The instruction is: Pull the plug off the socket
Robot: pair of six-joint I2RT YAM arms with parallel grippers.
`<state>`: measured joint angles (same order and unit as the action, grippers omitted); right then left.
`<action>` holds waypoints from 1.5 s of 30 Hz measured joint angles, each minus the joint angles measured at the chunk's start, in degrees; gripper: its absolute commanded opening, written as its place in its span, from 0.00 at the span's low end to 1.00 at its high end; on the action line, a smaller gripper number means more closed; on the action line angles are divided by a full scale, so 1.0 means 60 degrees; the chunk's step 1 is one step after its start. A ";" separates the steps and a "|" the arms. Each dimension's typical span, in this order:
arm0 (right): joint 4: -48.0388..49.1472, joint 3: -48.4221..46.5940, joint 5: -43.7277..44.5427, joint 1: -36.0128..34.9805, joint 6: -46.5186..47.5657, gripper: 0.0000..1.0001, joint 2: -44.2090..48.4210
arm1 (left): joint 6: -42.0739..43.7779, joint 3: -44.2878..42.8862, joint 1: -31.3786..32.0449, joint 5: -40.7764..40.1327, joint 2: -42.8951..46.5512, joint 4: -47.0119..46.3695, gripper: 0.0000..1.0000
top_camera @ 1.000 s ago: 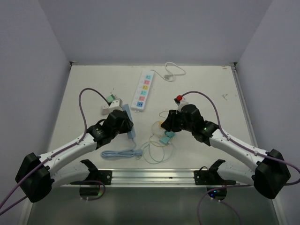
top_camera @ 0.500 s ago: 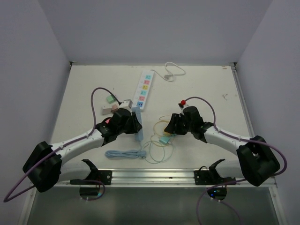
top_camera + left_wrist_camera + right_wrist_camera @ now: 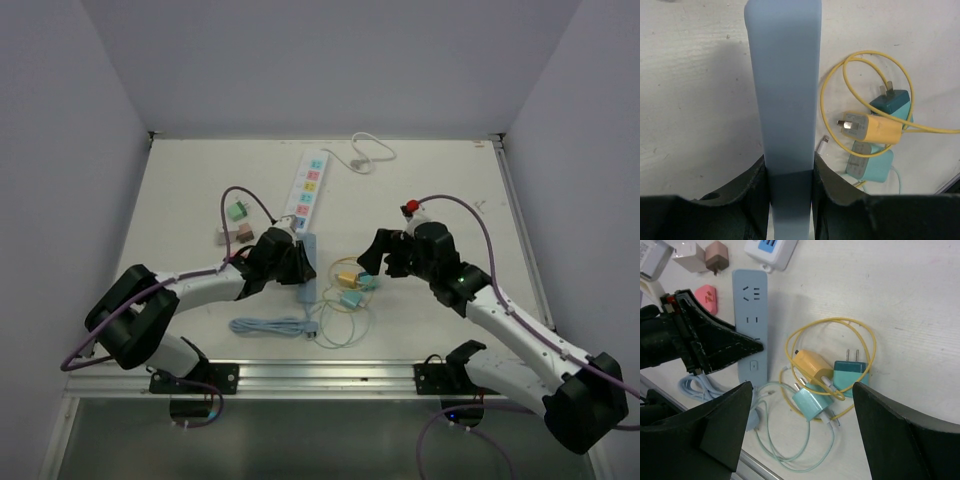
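My left gripper is shut on the middle of the light blue socket strip, which lies flat on the table. In the right wrist view none of the strip's outlets that show holds a plug. Just right of it, a yellow plug, a light teal plug and a dark teal plug lie loose, tangled in yellow and green cables. Above these plugs my right gripper hangs open, holding nothing. From above, the strip sits between both grippers.
A white power strip with coloured outlets lies further back, its white cord curling near the far wall. Small adapters sit left of it. A coiled blue cable lies by the metal rail at the near edge.
My right gripper has opened and drawn back up and to the right, leaving the plugs on the table. My left gripper has carried the blue strip to the right.
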<state>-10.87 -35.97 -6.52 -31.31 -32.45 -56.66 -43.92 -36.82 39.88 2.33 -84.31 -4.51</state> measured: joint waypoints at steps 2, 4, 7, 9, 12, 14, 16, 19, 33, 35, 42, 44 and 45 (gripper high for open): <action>-0.0346 -0.0171 0.0237 0.0000 0.0142 0.86 0.0463 | 0.0000 0.0011 -0.0073 0.0062 -0.0015 -0.0073 0.41; -0.0659 -0.0350 0.0470 0.0000 0.0288 0.86 0.0816 | -0.0036 0.0076 -0.0146 0.0066 0.0004 -0.0168 0.50; -0.1067 -0.0608 0.0754 0.0000 0.0477 0.86 0.1162 | -0.0160 0.0430 -0.0251 0.0015 0.0280 -0.0248 0.62; -0.1348 -0.0790 0.0976 0.0000 0.0601 0.87 0.1341 | -0.0240 0.0710 -0.0288 -0.0073 0.0616 -0.0200 0.70; -0.1705 -0.1053 0.1311 0.0000 0.0783 0.88 0.1548 | -0.0302 0.0896 -0.0335 -0.0222 0.1162 -0.0069 0.78; -0.1956 -0.1235 0.1552 0.0000 0.0911 0.89 0.1687 | -0.0321 0.0918 -0.0353 -0.0364 0.1512 0.0051 0.87; -0.2157 -0.1384 0.1778 0.0000 0.1024 0.91 0.1829 | -0.0313 0.0918 -0.0372 -0.0568 0.1974 0.0288 0.92; -0.2630 -0.1727 0.2284 0.0000 0.1246 0.97 0.2109 | -0.0229 0.0831 -0.0397 -0.1060 0.2947 0.1093 1.00; -0.4080 -0.3530 0.5916 0.0000 0.2863 0.99 0.4149 | 0.1366 -0.1996 -0.0433 -0.5464 0.7752 0.4768 1.00; -0.4135 -0.3537 0.6430 0.0000 0.3136 0.99 0.4568 | 0.1719 -0.2284 -0.0437 -0.6069 0.8331 0.5074 1.00; -0.3938 -0.2681 0.7530 0.0000 0.4153 0.99 0.6543 | 0.3064 -0.2288 -0.0437 -0.7930 1.0746 0.5435 1.00; -0.3778 -0.2197 0.7606 0.0000 0.4342 0.99 0.7125 | 0.3348 -0.1912 -0.0437 -0.8349 1.1482 0.5380 1.00; -0.3694 -0.2000 0.7606 0.0000 0.4390 0.99 0.7311 | 0.3472 -0.1705 -0.0437 -0.8531 1.1795 0.5391 1.00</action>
<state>-33.04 -47.97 39.11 -31.31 -6.11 -12.80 -23.09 -47.05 37.26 -48.86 -13.54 27.83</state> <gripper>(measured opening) 0.987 0.996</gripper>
